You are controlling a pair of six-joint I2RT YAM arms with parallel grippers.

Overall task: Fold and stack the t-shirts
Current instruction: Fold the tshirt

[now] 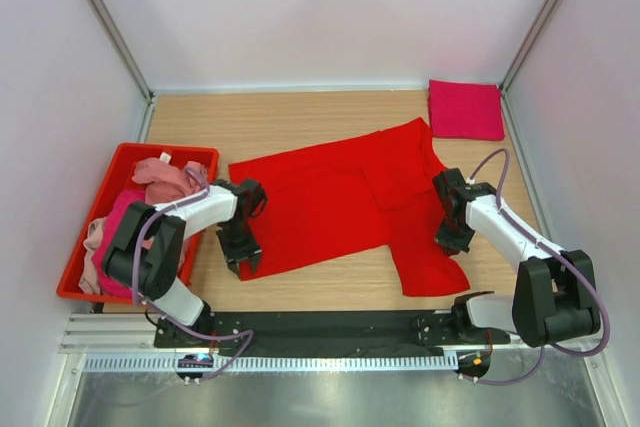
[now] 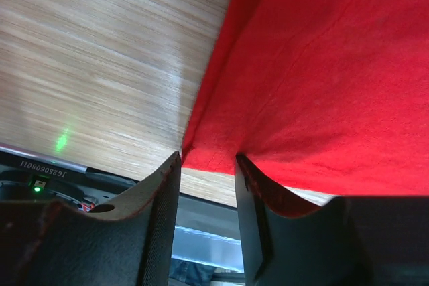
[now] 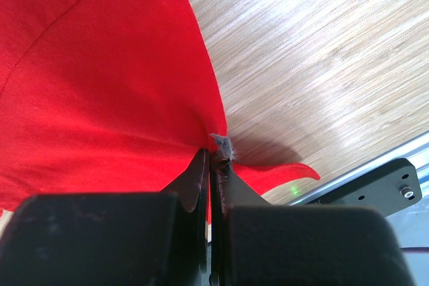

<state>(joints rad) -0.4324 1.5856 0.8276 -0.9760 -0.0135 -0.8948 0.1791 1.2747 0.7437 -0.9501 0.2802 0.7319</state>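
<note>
The red t-shirt (image 1: 330, 202) lies spread across the middle of the tabletop (image 1: 300, 117), and both arms work at its near edge. The left end effector (image 2: 208, 159) sits at the shirt's near-left corner with its fingers spread, the hem corner reaching just into the gap between them. The right end effector (image 3: 214, 149) is pressed together on a small pinch of the shirt's right edge, where a little fabric bunches above the tips.

The step in hand looks like taking a two-point hold for a fold. To do it well, the left side would need to slide further over the corner before pinching, so that it takes more than the very tip of the hem. Both holds should then rise together and evenly, keeping the cloth lightly taut between them. The right side holds very little cloth, so a sharp pull could slip it free.

The shirt is a matte, soft knit with a stitched seam line, and it drapes in shallow folds. One flap is doubled over near its far-right part. The tabletop has a pale wood grain with a slight sheen.

Beyond the shirt's far-right corner rests a folded magenta t-shirt (image 1: 466, 110), a neat flat square. To the shirt's left, a rigid red bin (image 1: 165, 150) holds crumpled pink t-shirts (image 1: 165, 179).
</note>
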